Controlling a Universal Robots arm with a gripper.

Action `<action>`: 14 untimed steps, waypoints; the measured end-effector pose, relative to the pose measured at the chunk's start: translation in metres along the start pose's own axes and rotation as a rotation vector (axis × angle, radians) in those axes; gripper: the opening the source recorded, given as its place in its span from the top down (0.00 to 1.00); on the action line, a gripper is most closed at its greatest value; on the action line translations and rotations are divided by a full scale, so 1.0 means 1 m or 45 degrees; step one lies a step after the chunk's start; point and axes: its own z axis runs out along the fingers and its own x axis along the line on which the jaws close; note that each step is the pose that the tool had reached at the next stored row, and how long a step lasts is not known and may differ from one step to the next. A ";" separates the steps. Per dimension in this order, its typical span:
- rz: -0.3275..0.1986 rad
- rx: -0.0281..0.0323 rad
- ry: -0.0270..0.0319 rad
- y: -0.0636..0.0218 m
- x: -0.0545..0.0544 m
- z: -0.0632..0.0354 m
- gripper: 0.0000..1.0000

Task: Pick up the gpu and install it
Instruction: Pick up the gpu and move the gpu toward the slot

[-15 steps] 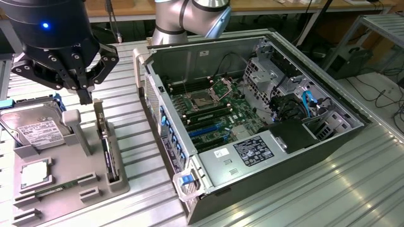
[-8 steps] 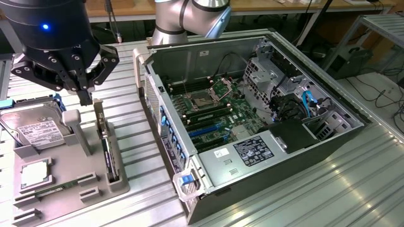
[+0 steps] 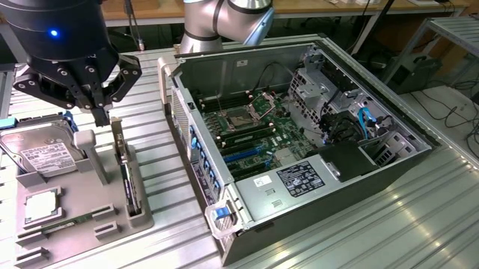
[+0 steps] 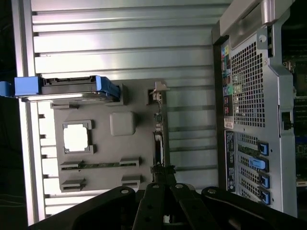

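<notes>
The gpu (image 3: 129, 185) stands on its long edge in a slot of the grey holder tray (image 3: 82, 235), at the exterior view's left. It shows as a thin dark card. In the wrist view the gpu (image 4: 159, 143) appears edge-on, its silver bracket at the far end. My gripper (image 3: 101, 117) hangs above the tray, over one end of the card, fingers shut together with nothing visibly between them. In the wrist view the gripper (image 4: 163, 173) lines up with the near end of the card.
The open computer case (image 3: 299, 145) lies on its side beside the tray, its motherboard (image 3: 254, 129) exposed; its rear panel (image 4: 254, 96) faces the tray. The tray (image 4: 105, 105) also holds a hard drive (image 3: 41, 151), a square processor (image 3: 41, 204) and a memory stick (image 3: 64, 224).
</notes>
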 end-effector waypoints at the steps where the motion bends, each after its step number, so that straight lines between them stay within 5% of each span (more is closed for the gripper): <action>1: 0.000 -0.0001 -0.0001 -0.0004 0.000 0.0000 0.89; 4: 0.000 -0.0001 -0.0001 -0.0015 0.000 0.0000 0.76; 5: 0.000 -0.0001 -0.0001 -0.0016 0.000 0.0000 0.58; 8: 0.000 0.0000 0.0000 -0.0016 0.000 0.0000 0.40; 14: -0.062 -0.0015 0.0028 -0.0017 0.000 0.0021 0.34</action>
